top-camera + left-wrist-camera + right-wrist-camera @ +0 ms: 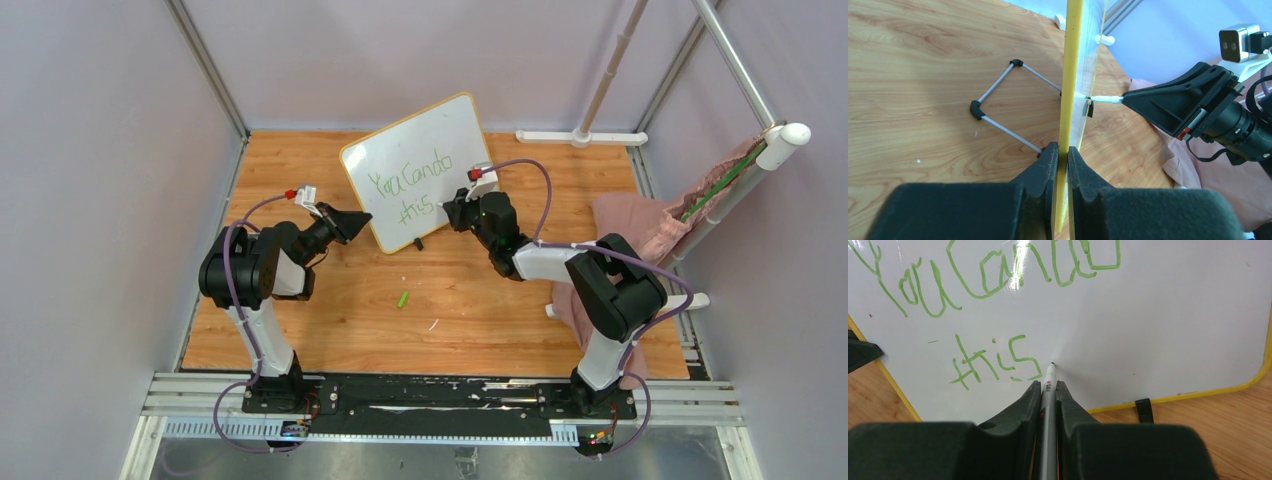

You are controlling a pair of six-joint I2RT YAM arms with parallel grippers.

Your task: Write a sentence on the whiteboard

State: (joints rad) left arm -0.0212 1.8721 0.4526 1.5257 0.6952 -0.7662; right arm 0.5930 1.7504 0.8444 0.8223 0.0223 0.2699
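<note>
The left gripper [1063, 149] clamps the whiteboard's [430, 130] edge near the table's [480, 290] far edge. The right gripper [1048, 385] pinches a marker [1050, 375], its tip touching the board beside the sentence [408, 173].

The whiteboard [1173, 305] and the sentence [988, 287] run off the top edge of the right wrist view. Fingers [1023, 410] hide most of the pen [1049, 382]. The green bit [402, 299] in the middle of the top view is too small to name.
</note>
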